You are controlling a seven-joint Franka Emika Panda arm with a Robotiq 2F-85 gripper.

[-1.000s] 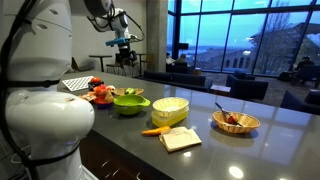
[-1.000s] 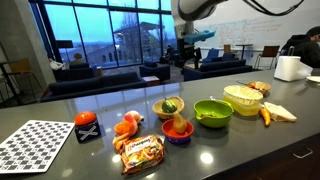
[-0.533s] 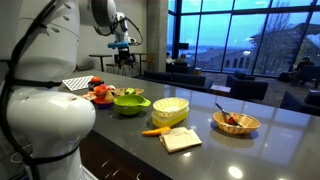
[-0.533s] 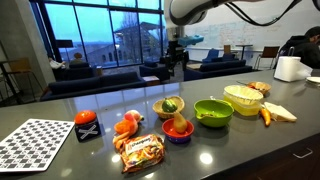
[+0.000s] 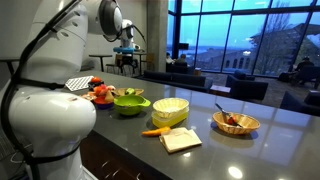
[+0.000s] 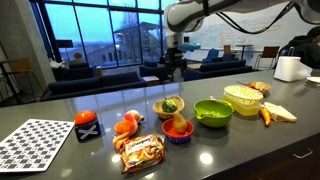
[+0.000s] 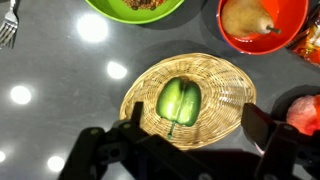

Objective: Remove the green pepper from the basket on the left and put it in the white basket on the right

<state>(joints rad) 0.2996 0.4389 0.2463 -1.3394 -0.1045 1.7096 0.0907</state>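
The green pepper (image 7: pixel 178 100) lies in a small woven basket (image 7: pixel 226 82) on the dark counter, right below the wrist camera. In an exterior view the pepper (image 6: pixel 170 104) sits in that basket (image 6: pixel 160 108) next to a red bowl and a green bowl. The white basket (image 6: pixel 245 97) stands further right; it also shows in an exterior view (image 5: pixel 170 108). My gripper (image 7: pixel 195 125) is open and empty, its fingers on either side of the woven basket in the wrist view. In both exterior views it hangs well above the counter (image 6: pixel 172 62) (image 5: pixel 126 55).
A green bowl (image 6: pixel 213 112), a red bowl with a pear-like fruit (image 6: pixel 178 130), a snack bag (image 6: pixel 140 152), a carrot (image 6: pixel 265 116), a folded cloth (image 5: pixel 180 139), a checked mat (image 6: pixel 35 143) and a wicker basket with food (image 5: pixel 236 122) stand on the counter.
My gripper has moved sideways and down, from over the green bowl side to above the woven basket with the pepper. It stays open. Nothing on the counter has moved.
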